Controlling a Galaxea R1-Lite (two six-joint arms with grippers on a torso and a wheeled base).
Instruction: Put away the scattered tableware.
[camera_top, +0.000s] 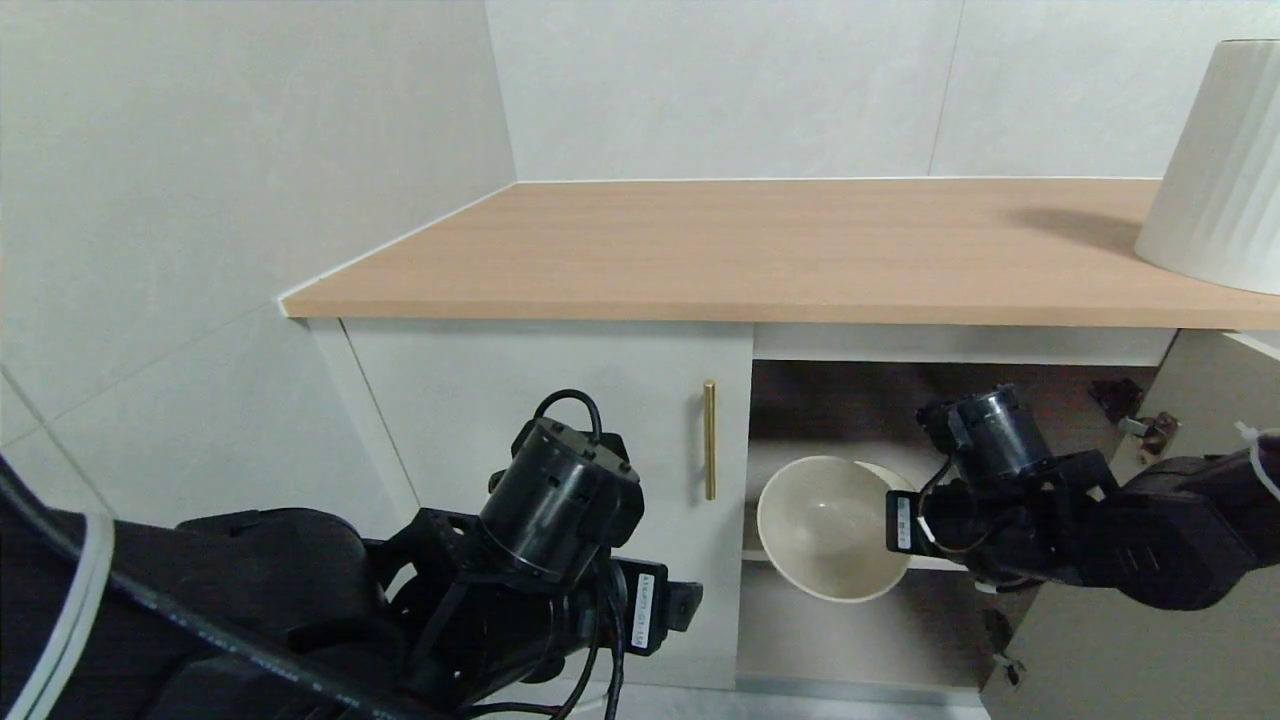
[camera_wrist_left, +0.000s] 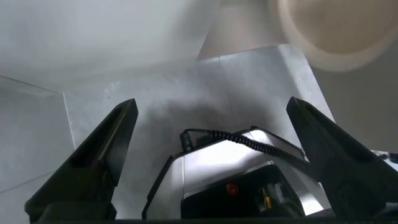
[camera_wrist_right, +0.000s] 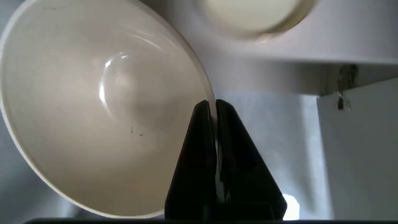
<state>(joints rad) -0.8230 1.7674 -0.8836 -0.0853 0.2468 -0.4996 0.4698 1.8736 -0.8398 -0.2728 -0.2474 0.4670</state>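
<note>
Bowl (camera_top: 826, 527) at open cab (camera_top: 850, 400) under counter (camera_top: 750, 250); lampshade (camera_top: 1215, 170) atop, R end.

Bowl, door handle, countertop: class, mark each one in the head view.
bowl (camera_top: 825, 525), head view, inner bottom.
door handle (camera_top: 709, 440), head view, middle of the bar.
countertop (camera_top: 760, 240), head view, bare wood near the middle.

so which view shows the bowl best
Right wrist view: the bowl is close up, inside and rim clear, pinched in the right gripper jaws. Head view shows it smaller, at the open cabinet. Left wrist view has a blurred pale disc, perhaps it.
</note>
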